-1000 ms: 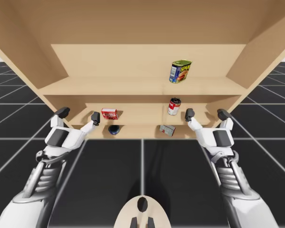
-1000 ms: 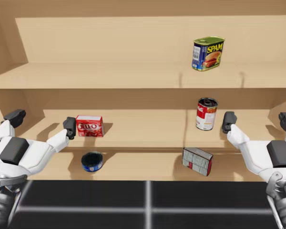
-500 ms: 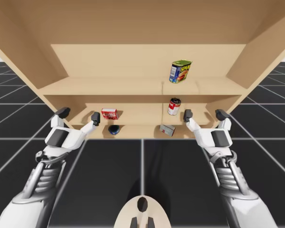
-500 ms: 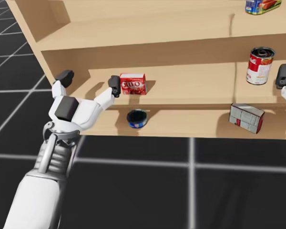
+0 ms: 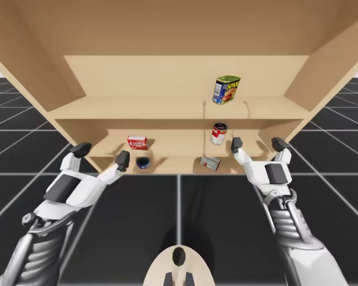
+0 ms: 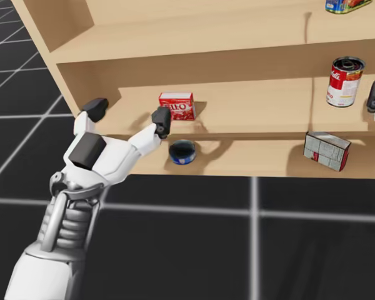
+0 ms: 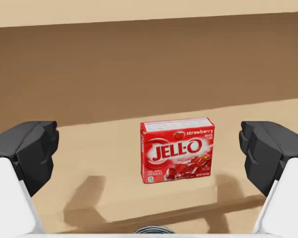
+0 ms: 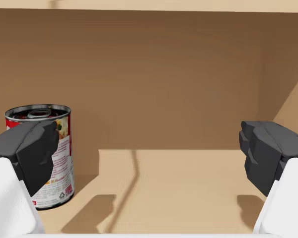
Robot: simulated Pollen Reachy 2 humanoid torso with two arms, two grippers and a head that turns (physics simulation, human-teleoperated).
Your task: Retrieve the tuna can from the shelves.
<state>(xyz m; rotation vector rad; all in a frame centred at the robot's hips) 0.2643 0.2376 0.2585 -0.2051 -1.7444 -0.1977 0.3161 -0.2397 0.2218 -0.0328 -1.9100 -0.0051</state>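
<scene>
Nothing is grasped yet: the tuna can (image 6: 182, 152) is seen on the bottom shelf (image 6: 262, 164) at four o'clock of the left gripper (image 6: 129, 115), which is spread empty, as is the right gripper (image 5: 257, 143).

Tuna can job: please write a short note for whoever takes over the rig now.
Left gripper: open, empty, in front of the middle shelf, just above the low blue round tuna can.
Right gripper: open, empty, near the red-and-white cylindrical soup can.
The tuna can lies on the bottom shelf, below the small red box.
Done: nothing grasped.
To do: lower left gripper, grasp can, pull out.
</scene>
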